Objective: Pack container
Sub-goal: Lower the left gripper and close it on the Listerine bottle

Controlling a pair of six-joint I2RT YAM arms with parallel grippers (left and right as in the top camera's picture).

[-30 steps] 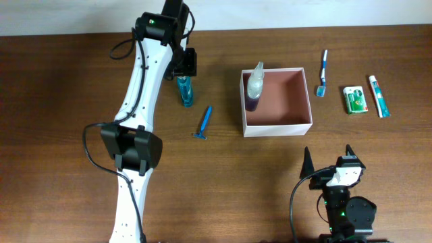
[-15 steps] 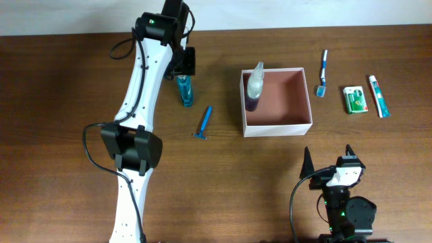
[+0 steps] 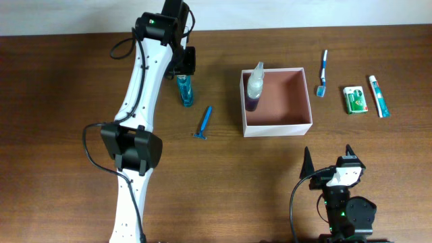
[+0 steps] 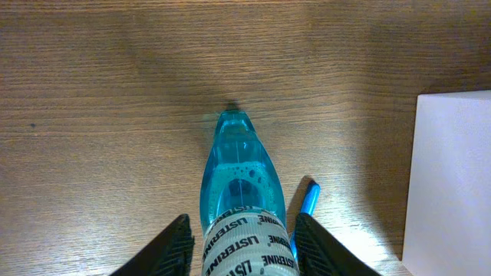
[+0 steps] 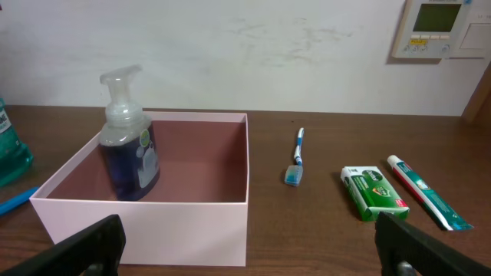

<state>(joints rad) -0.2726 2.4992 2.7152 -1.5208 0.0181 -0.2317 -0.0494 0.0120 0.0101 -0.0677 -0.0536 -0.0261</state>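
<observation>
The container (image 3: 277, 128) is a square white-walled box with a reddish-pink inside, right of centre; it also shows in the right wrist view (image 5: 153, 230) and as a white wall in the left wrist view (image 4: 453, 176). A purple soap pump bottle (image 3: 255, 86) stands in its left corner (image 5: 129, 157). My left gripper (image 3: 186, 67) straddles the cap end of a blue mouthwash bottle (image 3: 185, 90) standing on the table; in the left wrist view the gripper (image 4: 242, 230) has its fingers either side of the bottle (image 4: 236, 180), with a slim gap on the left. My right gripper (image 3: 328, 152) is open and empty near the front edge (image 5: 249, 253).
A blue razor (image 3: 203, 123) lies between the mouthwash bottle and the container, also in the left wrist view (image 4: 305, 203). Right of the container lie a toothbrush (image 3: 322, 73), a green packet (image 3: 354, 99) and a toothpaste tube (image 3: 379, 96).
</observation>
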